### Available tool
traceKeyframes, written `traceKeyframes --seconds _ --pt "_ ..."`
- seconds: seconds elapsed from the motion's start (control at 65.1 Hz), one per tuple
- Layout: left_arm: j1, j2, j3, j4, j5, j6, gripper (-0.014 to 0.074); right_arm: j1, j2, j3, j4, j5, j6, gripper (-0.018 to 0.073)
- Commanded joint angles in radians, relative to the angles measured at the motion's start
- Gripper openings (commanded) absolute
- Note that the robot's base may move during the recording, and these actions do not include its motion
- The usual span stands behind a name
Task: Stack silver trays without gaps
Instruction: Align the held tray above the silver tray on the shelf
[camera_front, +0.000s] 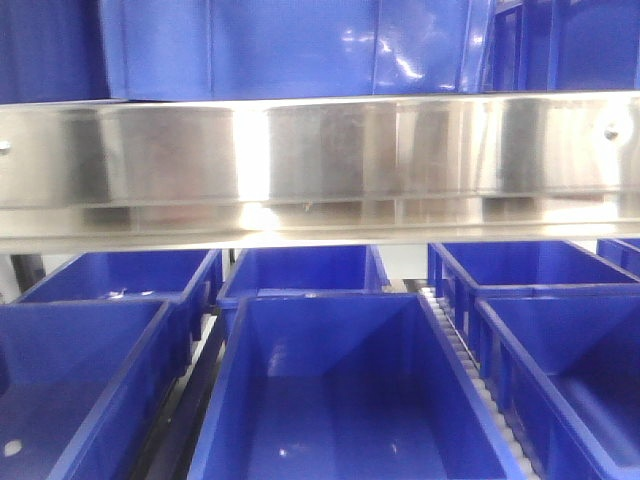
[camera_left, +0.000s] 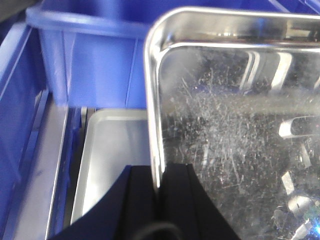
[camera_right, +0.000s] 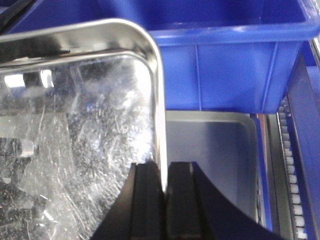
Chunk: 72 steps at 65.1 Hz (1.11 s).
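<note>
Pinching the held tray (camera_left: 235, 140) from both sides. The left gripper (camera_left: 159, 186), bottom centre of the left wrist view, has its black fingers pressed together on the tray's left rim. The right gripper (camera_right: 164, 186), bottom centre of the right wrist view, is clamped the same way on the right rim.

The tray is mirror-shiny with a heavily scratched floor, and a rounded corner sits toward the top of each wrist frame. Under it is the lower tray (camera_right: 212, 150), duller grey, showing past the held tray's edge in both wrist views. Can't tell if the two touch.

Beyond both trays, the far crate (camera_right: 230, 70) spans the upper frame. A roller track (camera_right: 292, 165) runs down the right edge of the right wrist view, and a steel rail (camera_left: 47, 165) runs down the lower left of the left wrist view.

In the front view, open crates (camera_front: 340, 400) fill the lower half. A brushed-steel band (camera_front: 320, 150) crosses the middle, with a screw (camera_front: 611, 131) at its right end. Upper crates (camera_front: 290, 45) sit along the top.
</note>
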Motion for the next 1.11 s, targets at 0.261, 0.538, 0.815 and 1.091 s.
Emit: traceKeyframes --seconds 0.261,0.538,0.815,1.091 --pt "-0.005 -0.010 -0.008 0.011 -0.016 0.004 -0.0016 -0.001 -0.009 -0.010 -0.018 -0.047 0.001 -0.0068" --pt "-0.005 -0.010 -0.008 0.011 -0.016 0.004 -0.0016 -0.001 -0.009 -0.010 -0.018 -0.047 0.001 -0.0068" --pt "-0.005 -0.010 -0.008 0.011 -0.016 0.004 -0.0016 -0.001 -0.009 -0.010 -0.018 -0.047 0.001 -0.0068" --pt "-0.005 -0.010 -0.008 0.011 -0.016 0.004 -0.0016 -0.001 -0.009 -0.010 -0.018 -0.047 0.001 -0.0068"
